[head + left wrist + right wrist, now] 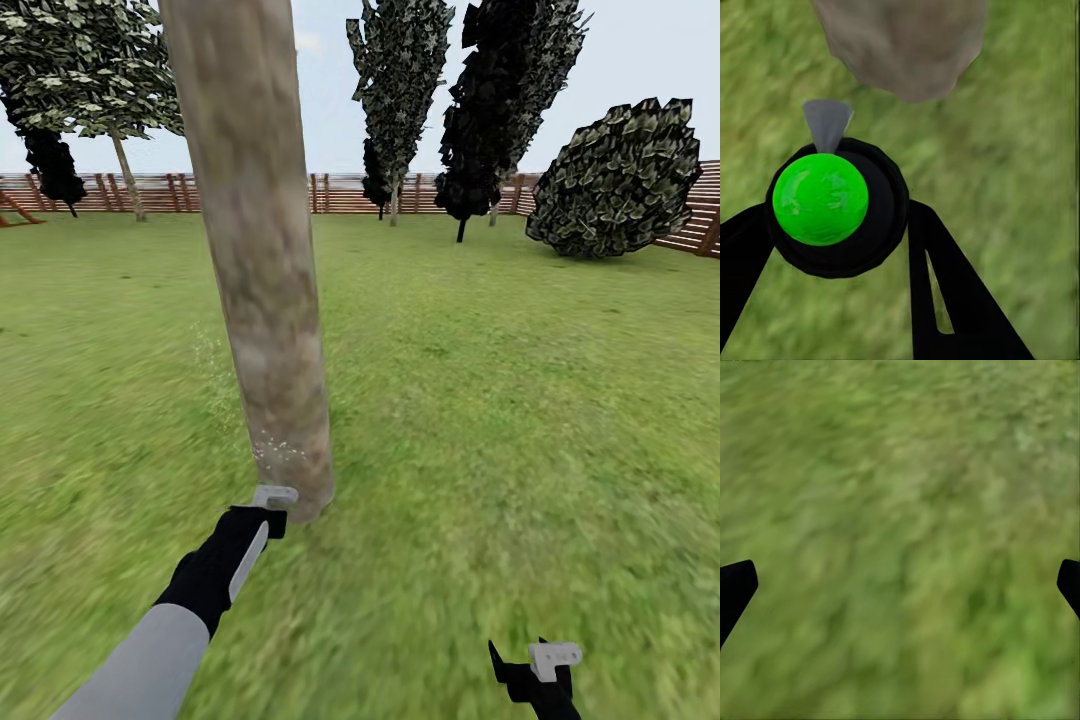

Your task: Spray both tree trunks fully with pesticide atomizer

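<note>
Left gripper [840, 240] clamped round the atomizer [821, 199], nozzle [827, 124] aimed at the trunk [265, 300] base just ahead. Trunk rises upright; the left arm is nearer. Right gripper [900, 585] spread, empty, over grass [900, 472].

We see tree trunk [262, 260] at our 11 on grass [520, 420]; atomizer [832, 202] just before its base, in left gripper [262, 512]. Right gripper [535, 672] at 5 o'clock; fence [340, 192] behind.
</note>
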Controlling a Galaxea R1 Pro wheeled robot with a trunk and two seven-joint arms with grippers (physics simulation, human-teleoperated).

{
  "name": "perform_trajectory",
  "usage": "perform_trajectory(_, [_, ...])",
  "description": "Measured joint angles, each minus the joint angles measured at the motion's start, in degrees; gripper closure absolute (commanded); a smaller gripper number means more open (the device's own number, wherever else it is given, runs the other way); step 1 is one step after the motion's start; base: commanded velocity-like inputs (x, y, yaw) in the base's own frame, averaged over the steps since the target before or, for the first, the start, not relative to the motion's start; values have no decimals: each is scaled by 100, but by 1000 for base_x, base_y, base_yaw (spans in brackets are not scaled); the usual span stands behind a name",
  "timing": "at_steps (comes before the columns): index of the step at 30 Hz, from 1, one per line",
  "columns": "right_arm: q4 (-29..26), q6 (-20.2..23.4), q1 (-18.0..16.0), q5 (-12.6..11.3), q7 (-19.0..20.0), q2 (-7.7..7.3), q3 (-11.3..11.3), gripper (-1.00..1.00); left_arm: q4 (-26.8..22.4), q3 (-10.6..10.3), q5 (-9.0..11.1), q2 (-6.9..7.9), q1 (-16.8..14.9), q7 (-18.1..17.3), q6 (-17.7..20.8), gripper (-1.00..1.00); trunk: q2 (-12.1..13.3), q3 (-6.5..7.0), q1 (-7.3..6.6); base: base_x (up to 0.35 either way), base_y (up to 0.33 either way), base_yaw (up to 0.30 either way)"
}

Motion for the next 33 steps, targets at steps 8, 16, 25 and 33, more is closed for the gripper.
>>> perform_trajectory(8, [0,-1,0,0,0,0,0,-100,-21,57,-19,212,-13,-9,83,100,0,0,0,-2,0,0])
perform_trajectory(16, [0,0,0,0,0,0,0,-100,-34,21,10,-50,-73,-9,78,100,0,0,0,-153,0,0])
perform_trajectory(25, [0,0,0,0,0,0,0,-100,-907,81,-29,107,-52,-7,541,100,0,0,0,-1,0,0])
perform_trajectory(33, [0,0,0,0,0,0,0,-100,-954,185,43,-95,-88,-9,724,100,0,0,0,0,0,0])
